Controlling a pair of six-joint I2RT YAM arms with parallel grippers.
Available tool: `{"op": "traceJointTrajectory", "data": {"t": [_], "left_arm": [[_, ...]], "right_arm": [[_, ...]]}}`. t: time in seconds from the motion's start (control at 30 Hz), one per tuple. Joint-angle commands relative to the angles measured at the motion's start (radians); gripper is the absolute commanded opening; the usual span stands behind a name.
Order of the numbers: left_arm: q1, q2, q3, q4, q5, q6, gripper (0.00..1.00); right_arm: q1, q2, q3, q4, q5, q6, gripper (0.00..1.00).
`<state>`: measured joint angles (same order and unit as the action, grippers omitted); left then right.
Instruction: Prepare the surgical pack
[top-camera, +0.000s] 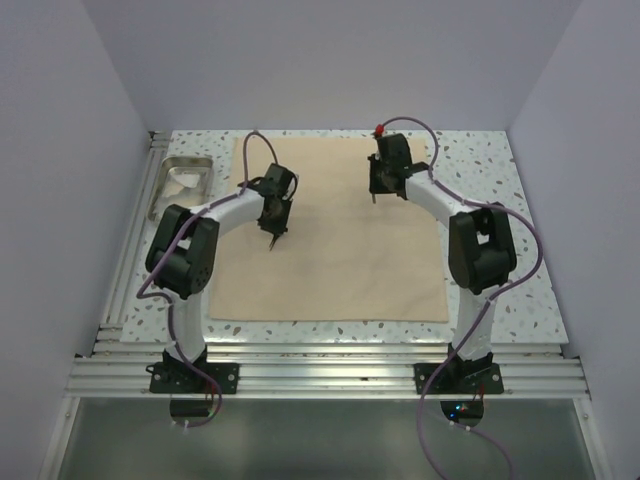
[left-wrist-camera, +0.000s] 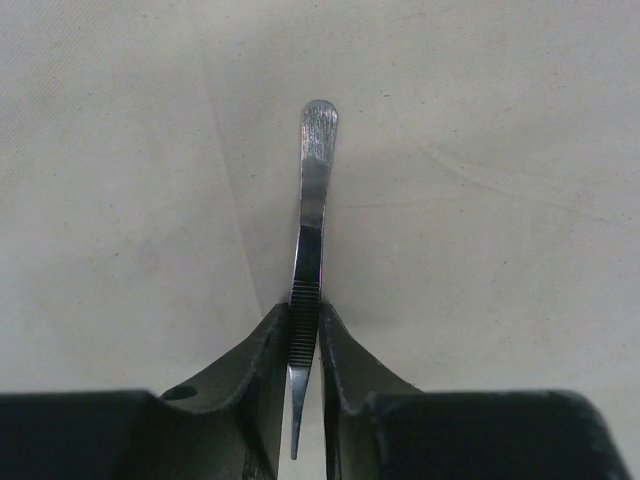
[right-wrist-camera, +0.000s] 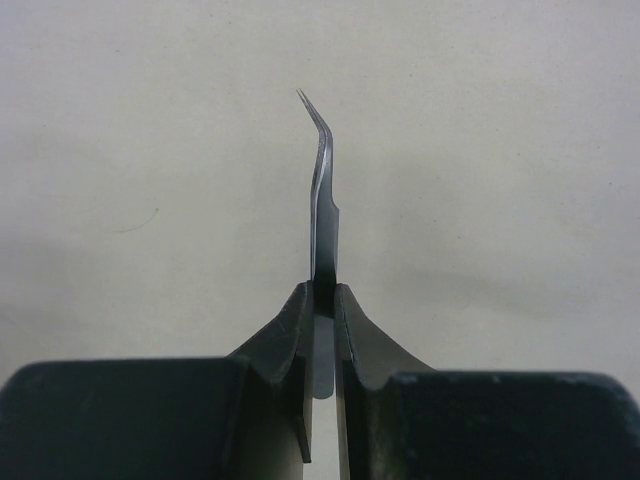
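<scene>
Tan cloth wrap (top-camera: 340, 260) of the surgical pack lies spread flat as one square sheet over the middle of the speckled table (top-camera: 490, 300), its far edge close to the table's far edge and its near edge short of the near edge. A small steel tray (top-camera: 157, 195) sits on the bare table at the far left corner, just beside the cloth's left edge and not on it. Seen from the top camera, the left gripper (top-camera: 273, 238) hangs over the left half of the cloth and the right gripper (top-camera: 375, 192) over the far right part, the two well apart. In the left wrist view the left gripper (left-wrist-camera: 305, 315) is pinched narrow on straight steel forceps (left-wrist-camera: 312, 220), the fingers (left-wrist-camera: 262, 350) pressing on the ribbed grip section; the broad rounded end points away over the cloth (left-wrist-camera: 480, 200) and the slim pointed end runs back between the fingers. In the right wrist view the right gripper (right-wrist-camera: 322, 295) is likewise clamped narrow on fine bent-tip tweezers (right-wrist-camera: 324, 200), whose sharp tip points away and bends to the left above the plain cloth (right-wrist-camera: 480, 150).
</scene>
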<state>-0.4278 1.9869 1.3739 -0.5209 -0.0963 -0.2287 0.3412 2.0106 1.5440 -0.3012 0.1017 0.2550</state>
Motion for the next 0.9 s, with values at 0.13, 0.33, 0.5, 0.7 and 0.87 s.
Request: {"op": "traceJointTrajectory", "data": {"t": [0.13, 0.33, 0.5, 0.7, 0.87], "left_arm": [[0.07, -0.026, 0.068, -0.062, 0.01, -0.018, 0.18], [0.259, -0.091, 0.108, -0.071, 0.067, -0.02, 0.16], [0.382, -0.025, 0.299, -0.148, 0.04, 0.0, 0.14], [0.472, 0.111, 0.579, -0.247, 0.043, 0.051, 0.15], [0.509, 0.222, 0.726, -0.34, -0.077, 0.109, 0.15]], "right_arm": [[-0.001, -0.065, -0.01, 0.042, -0.031, 0.015, 0.0], [-0.001, -0.032, -0.002, 0.05, -0.075, 0.027, 0.0], [-0.001, -0.015, 0.022, 0.047, -0.1, 0.036, 0.0], [-0.001, -0.012, 0.039, 0.037, -0.1, 0.035, 0.0], [-0.001, -0.018, 0.038, 0.039, -0.1, 0.033, 0.0]]}}
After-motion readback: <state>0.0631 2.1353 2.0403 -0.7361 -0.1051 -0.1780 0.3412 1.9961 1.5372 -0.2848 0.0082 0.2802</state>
